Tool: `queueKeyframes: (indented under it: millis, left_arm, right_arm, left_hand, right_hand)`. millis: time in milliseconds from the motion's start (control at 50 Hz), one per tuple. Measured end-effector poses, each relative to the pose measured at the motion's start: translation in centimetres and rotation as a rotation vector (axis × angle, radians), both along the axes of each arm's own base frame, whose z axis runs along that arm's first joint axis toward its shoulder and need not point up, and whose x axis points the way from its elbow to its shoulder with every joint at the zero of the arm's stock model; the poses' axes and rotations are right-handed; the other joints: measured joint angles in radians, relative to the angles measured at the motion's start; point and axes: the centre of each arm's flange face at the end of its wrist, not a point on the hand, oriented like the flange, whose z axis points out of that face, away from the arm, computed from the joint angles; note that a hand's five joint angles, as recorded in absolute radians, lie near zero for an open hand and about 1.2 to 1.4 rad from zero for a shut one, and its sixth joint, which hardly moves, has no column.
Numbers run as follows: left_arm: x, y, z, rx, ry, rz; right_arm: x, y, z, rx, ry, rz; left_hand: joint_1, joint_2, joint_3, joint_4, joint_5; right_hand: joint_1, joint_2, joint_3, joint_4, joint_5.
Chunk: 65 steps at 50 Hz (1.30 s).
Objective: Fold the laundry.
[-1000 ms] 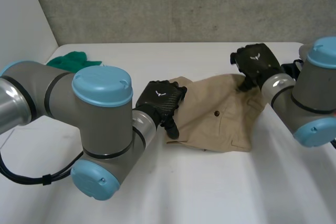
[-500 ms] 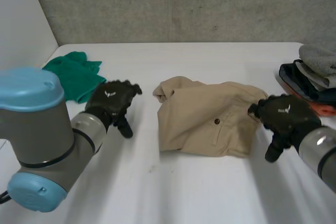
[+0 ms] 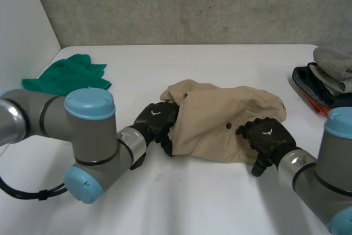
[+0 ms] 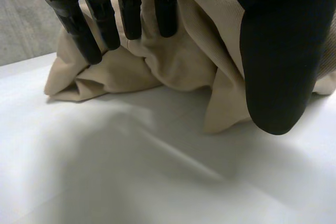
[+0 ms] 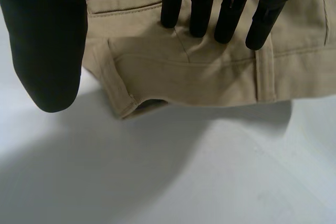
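Note:
A crumpled tan garment [image 3: 220, 119] with a dark button [image 3: 227, 126] lies in the middle of the white table [image 3: 181, 202]. My left hand [image 3: 158, 121] is at its left edge. In the left wrist view its straight fingers [image 4: 128, 9] rest on the bunched tan cloth [image 4: 173, 61], with the thumb [image 4: 278, 51] alongside a fold; nothing is pinched. My right hand [image 3: 267, 138] is at the garment's near right edge. Its straight fingers [image 5: 199, 3] lie on the waistband area [image 5: 184, 77], the thumb [image 5: 47, 40] held apart beside the edge.
A green cloth [image 3: 69, 75] lies crumpled at the far left of the table. A stack of folded clothes [image 3: 330, 72] stands at the right edge. Bare table runs along the near side in front of the garment.
Half a second ago both hands were off to the sides of the garment. Both have moved inward onto its left and near right edges, and its left side is bunched higher.

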Motion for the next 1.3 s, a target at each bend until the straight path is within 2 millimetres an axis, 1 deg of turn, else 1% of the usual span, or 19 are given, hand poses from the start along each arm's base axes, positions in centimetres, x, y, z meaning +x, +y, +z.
queueKeyframes:
  millis: [100,140,160,240,280,420,540,560,600,620,680,800,820,880,940,1000,1100,1160,1300]
  left_arm:
    - [-1.3,0.1,0.0,0.006,0.031,-0.016]
    - [-1.7,0.1,0.0,0.003,0.039,-0.021]
    - [-1.9,0.1,0.0,0.001,0.041,-0.022]
    - [-2.4,-0.3,0.3,-0.015,0.052,-0.021]
    - [-2.5,-0.6,0.6,-0.029,0.057,-0.015]
    - [-2.2,-1.5,3.4,-0.116,0.072,0.046]
    - [-1.3,-1.3,10.1,-0.299,0.099,0.089]
    - [-1.0,-1.1,11.9,-0.351,0.101,0.092]
    - [-0.5,-0.4,14.8,-0.440,0.102,0.095]
    - [-0.4,-0.3,15.2,-0.455,0.102,0.096]
    - [0.8,1.3,20.6,-0.624,0.107,0.106]
    - [3.7,4.8,29.7,-0.885,0.186,0.163]
    - [3.9,5.1,30.2,-0.899,0.194,0.168]
    - [5.5,6.5,34.3,-1.000,0.258,0.219]
    - [6.4,6.6,36.2,-1.049,0.287,0.257]
    - [6.7,5.2,36.6,-1.066,0.282,0.288]
    - [6.4,0.8,34.8,-1.038,0.218,0.325]
    - [5.5,-4.0,31.1,-0.978,0.143,0.311]
    - [2.2,-11.3,21.4,-0.868,0.060,0.179]
  right_arm:
    - [1.0,-1.2,-1.1,-0.054,-0.012,0.008]
    - [1.4,-1.5,-1.4,-0.072,-0.017,0.013]
    - [1.5,-1.6,-1.4,-0.076,-0.018,0.014]
    - [2.0,-2.1,-1.6,-0.109,-0.028,0.026]
    - [2.1,-2.4,-1.6,-0.119,-0.030,0.028]
    - [2.3,-3.7,0.0,-0.177,-0.046,0.016]
    - [2.4,-4.5,5.8,-0.318,-0.095,0.007]
    - [2.4,-4.4,8.8,-0.381,-0.117,0.007]
    - [2.3,-4.2,11.7,-0.440,-0.138,0.006]
    - [2.2,-4.1,12.6,-0.457,-0.145,0.006]
    - [1.8,-2.8,19.1,-0.571,-0.190,0.006]
    - [0.8,0.1,29.3,-0.750,-0.293,0.004]
    - [0.7,0.3,29.7,-0.758,-0.299,0.004]
    - [0.2,1.6,33.7,-0.839,-0.361,0.002]
    - [-0.1,1.9,35.6,-0.871,-0.395,-0.003]
    - [0.2,0.8,35.5,-0.845,-0.409,-0.010]
    - [1.0,-1.9,33.2,-0.753,-0.412,-0.030]
    - [2.0,-5.2,29.3,-0.630,-0.406,-0.062]
    - [4.2,-11.2,20.1,-0.455,-0.381,-0.139]
  left_hand:
    - [0.160,0.169,0.172,0.162,0.156]
    - [0.418,0.393,0.393,0.396,0.381]
    - [0.418,0.393,0.393,0.396,0.381]
    - [0.754,0.788,0.784,0.791,0.761]
    - [0.788,0.859,0.856,0.865,0.815]
    - [0.788,0.872,0.869,0.878,0.816]
    - [0.788,0.872,0.869,0.878,0.821]
    - [0.788,0.873,0.869,0.878,0.832]
    - [0.788,0.873,0.869,0.878,0.832]
    - [0.788,0.873,0.869,0.878,0.832]
    - [0.797,0.874,0.870,0.878,0.844]
    - [0.798,0.874,0.871,0.879,0.844]
    - [0.798,0.874,0.871,0.879,0.844]
    - [0.798,0.874,0.871,0.879,0.844]
    - [0.798,0.874,0.871,0.879,0.844]
    - [0.798,0.874,0.871,0.879,0.844]
    - [0.798,0.874,0.872,0.882,0.844]
    - [0.798,0.875,0.872,0.882,0.844]
    - [0.798,0.876,0.875,0.882,0.844]
  right_hand:
    - [0.065,0.082,0.077,0.082,0.081]
    - [0.196,0.210,0.191,0.195,0.193]
    - [0.226,0.240,0.219,0.222,0.213]
    - [0.538,0.576,0.551,0.552,0.519]
    - [0.722,0.799,0.769,0.770,0.735]
    - [0.736,0.832,0.825,0.833,0.783]
    - [0.736,0.832,0.825,0.833,0.789]
    - [0.736,0.832,0.825,0.833,0.794]
    - [0.736,0.832,0.825,0.834,0.796]
    - [0.736,0.832,0.825,0.834,0.796]
    - [0.736,0.832,0.825,0.834,0.796]
    - [0.736,0.832,0.826,0.834,0.803]
    - [0.736,0.832,0.826,0.834,0.804]
    - [0.736,0.832,0.826,0.834,0.807]
    - [0.736,0.832,0.826,0.834,0.807]
    - [0.736,0.832,0.826,0.834,0.807]
    - [0.736,0.832,0.826,0.834,0.807]
    - [0.736,0.832,0.826,0.834,0.807]
    - [0.736,0.832,0.826,0.834,0.810]
